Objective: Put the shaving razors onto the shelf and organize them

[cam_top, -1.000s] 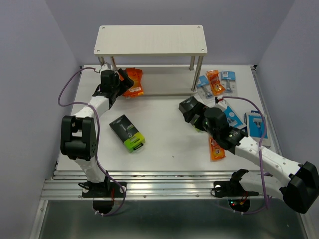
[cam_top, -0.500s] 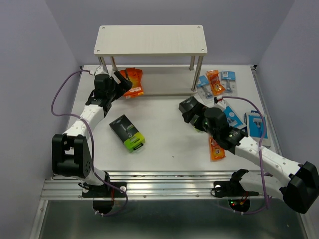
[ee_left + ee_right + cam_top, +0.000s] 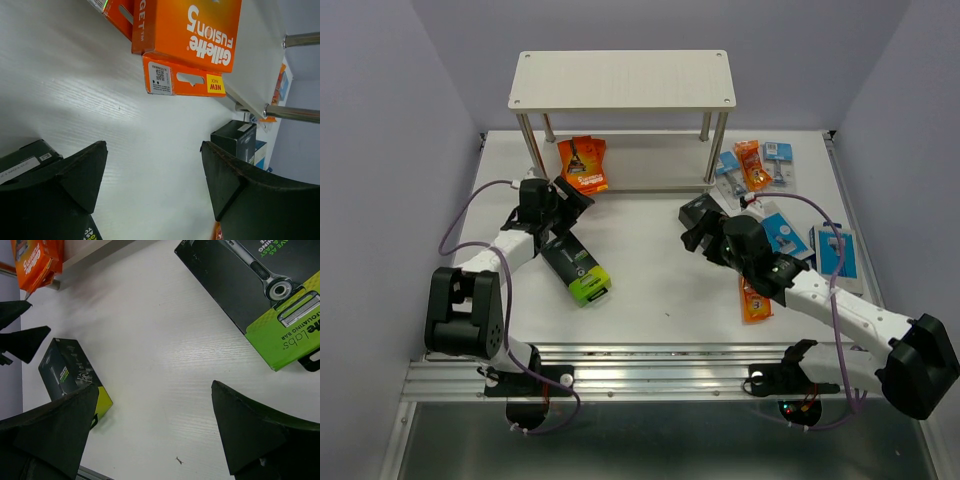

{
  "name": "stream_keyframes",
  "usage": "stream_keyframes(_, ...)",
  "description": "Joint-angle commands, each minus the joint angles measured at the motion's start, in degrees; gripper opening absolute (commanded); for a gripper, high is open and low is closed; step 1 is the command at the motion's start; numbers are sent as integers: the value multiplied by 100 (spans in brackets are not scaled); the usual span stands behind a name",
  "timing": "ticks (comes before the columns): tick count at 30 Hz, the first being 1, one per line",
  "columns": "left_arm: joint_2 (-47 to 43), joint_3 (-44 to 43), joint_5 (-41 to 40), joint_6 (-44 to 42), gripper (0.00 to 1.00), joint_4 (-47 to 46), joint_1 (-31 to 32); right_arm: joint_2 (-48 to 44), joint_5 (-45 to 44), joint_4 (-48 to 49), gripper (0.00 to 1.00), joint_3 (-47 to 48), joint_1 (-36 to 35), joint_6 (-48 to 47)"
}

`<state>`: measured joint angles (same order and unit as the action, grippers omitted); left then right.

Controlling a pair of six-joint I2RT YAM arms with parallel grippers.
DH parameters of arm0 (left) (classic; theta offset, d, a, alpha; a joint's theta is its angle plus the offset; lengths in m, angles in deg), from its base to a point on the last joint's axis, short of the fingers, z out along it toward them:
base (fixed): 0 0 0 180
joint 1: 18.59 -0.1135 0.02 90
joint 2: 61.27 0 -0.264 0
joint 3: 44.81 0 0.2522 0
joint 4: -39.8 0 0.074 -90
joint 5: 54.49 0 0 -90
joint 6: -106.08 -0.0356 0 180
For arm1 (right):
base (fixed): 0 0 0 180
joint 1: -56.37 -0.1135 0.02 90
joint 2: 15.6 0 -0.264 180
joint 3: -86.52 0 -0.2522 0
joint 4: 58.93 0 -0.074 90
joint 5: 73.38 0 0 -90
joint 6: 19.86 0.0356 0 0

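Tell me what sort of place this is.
Most likely a robotics lab test cell staged as a shop-shelf mock-up: plain walls box in a white table, a small two-tier shelf stands on it, and retail razor packs lie scattered around.

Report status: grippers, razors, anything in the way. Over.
Left gripper and right gripper open, empty. Orange packs on lower shelf. Black-green box on table. No obstruction seen.

Pale lilac walls (image 3: 370, 120) stand at nine, twelve and three o'clock around a white table (image 3: 660, 280); aluminium rails (image 3: 650, 365) at six.
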<state>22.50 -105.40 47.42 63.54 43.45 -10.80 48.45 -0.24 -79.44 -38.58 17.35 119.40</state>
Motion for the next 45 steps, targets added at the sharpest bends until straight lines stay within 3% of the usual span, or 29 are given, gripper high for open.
stream_keyframes(1, 140, -2, 269, 597, 85, -834, 21, 72, 139, 296, 100, 174, 27, -83)
stream_keyframes(8, 184, -10, 15, 940, 78, -984, 12, 178, 69, 296, 100, 297, 27, -205)
stream_keyframes(16, 421, -265, -205, 1230, 56, -773, -6, 327, 16, 288, 100, 447, 27, -355)
stream_keyframes(32, 544, -432, -373, 1450, 51, -835, -85, 468, 8, 296, 100, 579, 27, -487)
stream_keyframes(36, 597, -441, -355, 1485, 45, -914, -138, 485, -19, 296, 100, 614, 27, -522)
stream_keyframes(45, 790, -617, -364, 1424, 42, -993, -155, 600, -19, 296, 100, 719, 27, -575)
